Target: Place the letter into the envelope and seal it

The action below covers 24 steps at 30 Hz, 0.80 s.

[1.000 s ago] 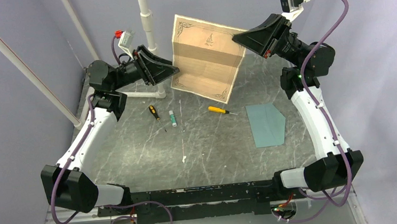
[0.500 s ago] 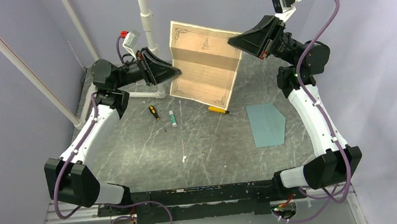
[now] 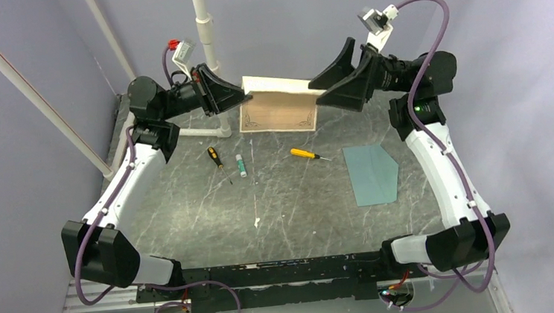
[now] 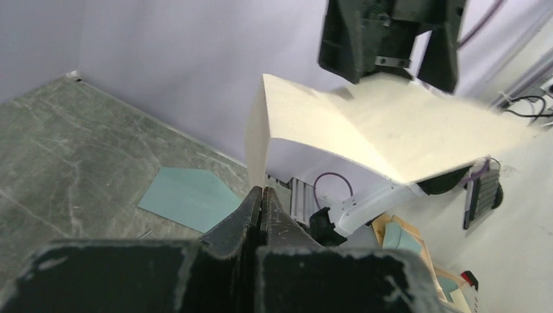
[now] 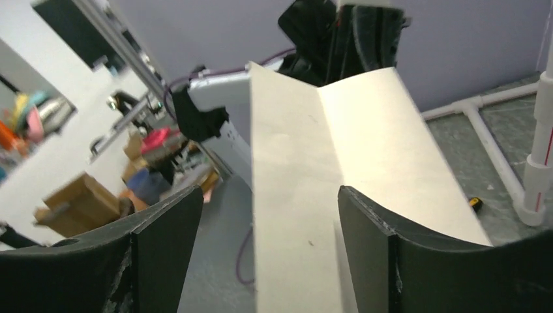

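The letter (image 3: 278,110), a tan sheet with a dark ornamental border and a crease across it, hangs in the air over the table's far side. My left gripper (image 3: 248,97) is shut on its left edge; the left wrist view has the black jaws (image 4: 262,190) pinched on the thin paper edge of the letter (image 4: 365,130). My right gripper (image 3: 321,89) stands open at the sheet's right end, and in the right wrist view the letter (image 5: 339,150) runs between the spread fingers (image 5: 163,222) of the right gripper (image 5: 269,190) without being clamped. The teal envelope (image 3: 372,173) lies flat on the table at the right.
On the grey marble table (image 3: 293,207) lie a yellow-handled screwdriver (image 3: 304,153), a black and yellow screwdriver (image 3: 216,157) and a small green and white tube (image 3: 241,164). A white pipe stand (image 3: 207,42) rises behind the left gripper. Purple walls close in the back and sides.
The left gripper closed on the letter's left edge. The right gripper opened and let go of the right edge. The sheet went from standing tall to a low, short strip.
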{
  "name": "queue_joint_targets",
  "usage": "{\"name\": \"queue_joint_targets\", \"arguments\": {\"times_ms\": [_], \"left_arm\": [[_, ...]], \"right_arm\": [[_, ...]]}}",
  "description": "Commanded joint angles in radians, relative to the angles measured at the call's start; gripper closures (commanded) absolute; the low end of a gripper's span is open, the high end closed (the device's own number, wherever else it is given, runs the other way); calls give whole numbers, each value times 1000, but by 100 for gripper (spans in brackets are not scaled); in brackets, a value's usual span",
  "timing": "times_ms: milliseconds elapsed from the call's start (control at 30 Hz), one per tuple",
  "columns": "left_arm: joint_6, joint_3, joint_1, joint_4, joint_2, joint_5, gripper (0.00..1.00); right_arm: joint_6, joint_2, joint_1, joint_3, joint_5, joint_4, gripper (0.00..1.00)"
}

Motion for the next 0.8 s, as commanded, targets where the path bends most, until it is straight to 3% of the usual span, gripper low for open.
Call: {"name": "queue_joint_targets", "arguments": {"times_ms": [0,100,233,433,500,567,767], "left_arm": [[118,35,6,-89,-38,-52,98],[177,51,6,-130,-38,-49,98],[270,70,6,-203,-45,-38,98],[364,59,5,-240,-73,34,98],[386,58,4,-264,-79,58,97],[407,59,4,-306,-89,67,98],[405,40,4,-318,-106,143,98]], "right_arm": [[-384,-97,8,62,-109,-301,19],[-477,-95,8,102,-38,-441,19],[-403,-83,8,75,60,-352,19],[-756,-59,61,120,290,-722,21],[-850,-31,92,153,311,-812,36],[-950,24,133,234,317,-941,42],[-1212,133,277,401,407,-1270,37]]}}
